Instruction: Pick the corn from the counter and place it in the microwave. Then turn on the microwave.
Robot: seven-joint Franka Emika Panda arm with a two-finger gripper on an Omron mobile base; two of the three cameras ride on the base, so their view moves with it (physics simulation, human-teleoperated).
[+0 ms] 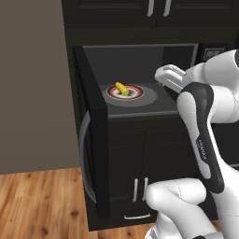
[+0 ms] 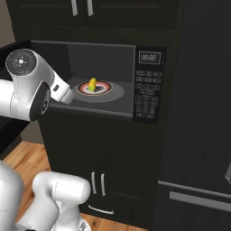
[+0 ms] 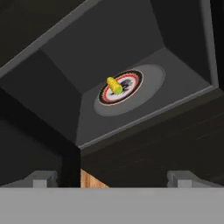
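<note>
The corn (image 1: pixel 122 88) (image 2: pixel 92 84) (image 3: pixel 114 85), a small yellow cob with a green end, lies on the red-ringed turntable plate (image 1: pixel 138 92) (image 2: pixel 104 88) (image 3: pixel 132 78) inside the microwave (image 1: pixel 140 109) (image 2: pixel 101 106). The black microwave door (image 1: pixel 91 140) stands swung wide open to the left, its curved silver handle (image 1: pixel 83 158) facing outward. My gripper (image 3: pixel 112 179) (image 1: pixel 161 73) hovers outside the cavity, in front of its opening and a little to the right. It is open with nothing between its fingertips (image 3: pixel 43 178). The counter is out of view.
The keypad with its display (image 2: pixel 146 92) sits right of the cavity. Black cabinets with silver handles (image 2: pixel 97 182) stand below and above. A tall dark appliance front (image 2: pixel 203 135) is to the right, wooden floor (image 1: pixel 37 205) and a grey wall (image 1: pixel 32 84) to the left.
</note>
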